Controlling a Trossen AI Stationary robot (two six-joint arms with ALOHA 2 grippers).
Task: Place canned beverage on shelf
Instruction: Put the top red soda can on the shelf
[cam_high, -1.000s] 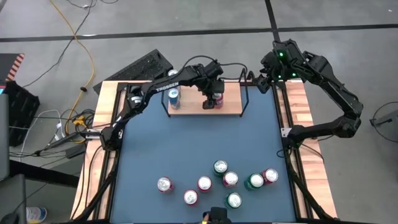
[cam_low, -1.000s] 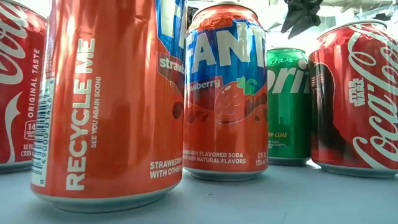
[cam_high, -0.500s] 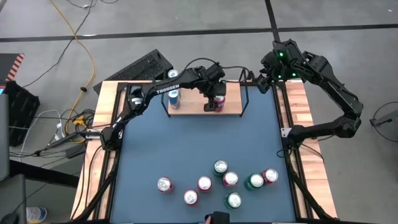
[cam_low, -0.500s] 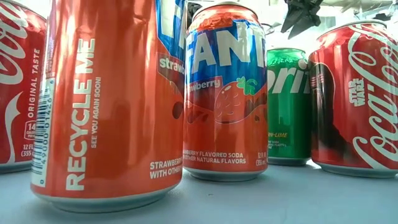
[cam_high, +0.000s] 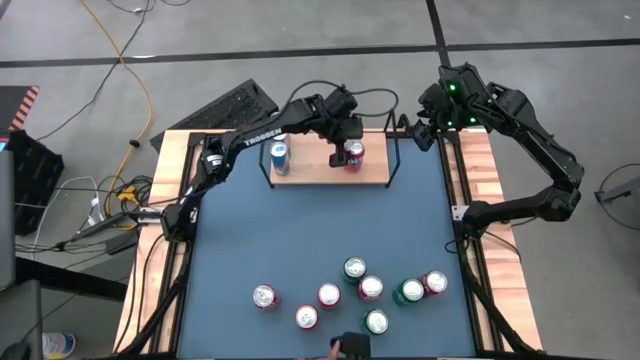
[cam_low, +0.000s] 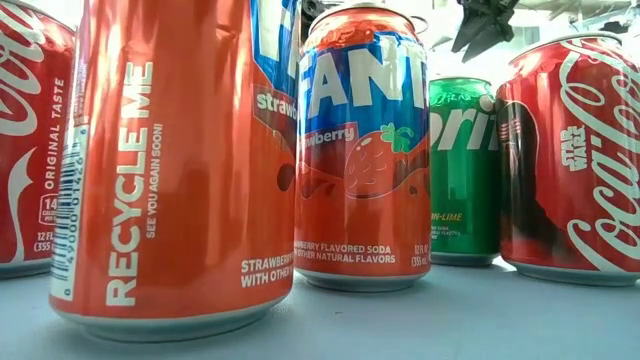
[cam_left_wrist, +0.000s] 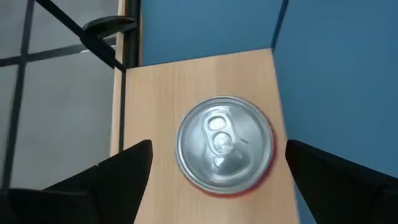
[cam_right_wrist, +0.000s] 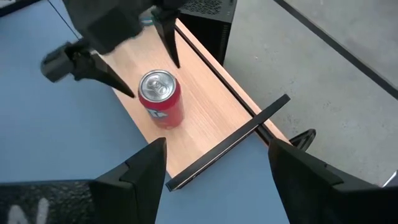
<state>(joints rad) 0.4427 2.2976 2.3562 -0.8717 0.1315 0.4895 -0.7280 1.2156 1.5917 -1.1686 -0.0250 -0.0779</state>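
Left gripper (cam_high: 347, 140), jaws spread wide, hovers directly above the red can (cam_high: 353, 154), which stands released on the shelf (cam_high: 375, 172). Risk: a finger (cam_left_wrist: 118, 171) clipping the rim on withdrawal could topple it. Since a second ago, the jaws have opened and lifted clear. Right gripper (cam_high: 415, 131), parted, waits beside the shelf's end.

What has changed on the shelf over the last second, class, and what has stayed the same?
The left gripper has let go of the red can and lifted off it towards the back edge of the shelf; its fingers now stand open above the can, which is left upright on the board. The blue can, the cans at the front of the table and the right gripper beside the shelf have not moved.
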